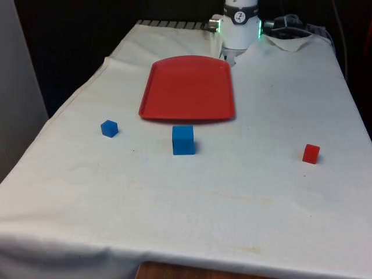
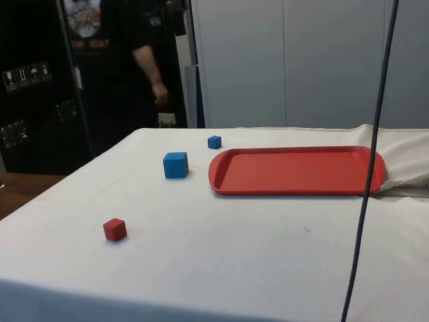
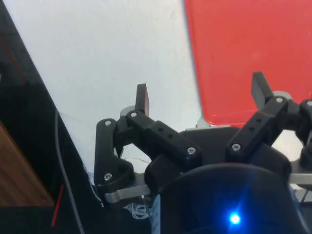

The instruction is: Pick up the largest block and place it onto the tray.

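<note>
A: Three blocks sit on the tabletop [image 1: 279,197], which is covered by a white cloth. The largest block [image 1: 183,140] is blue and stands just in front of the red tray [image 1: 187,88], near its front edge but not touching it.

B: Where are the other two?

A: The small blue block [image 1: 109,128] lies toward the front view's left, and the small red block [image 1: 311,153] is well apart toward the front view's right.

B: And the gripper?

A: In the wrist view the gripper [image 3: 201,95] has its fingers spread wide, holding nothing, above the cloth and one edge of the tray.

B: How should the pick go?

A: Probably best to centre over the largest block, align the fingers with two flat faces, descend straight, then close.
</note>
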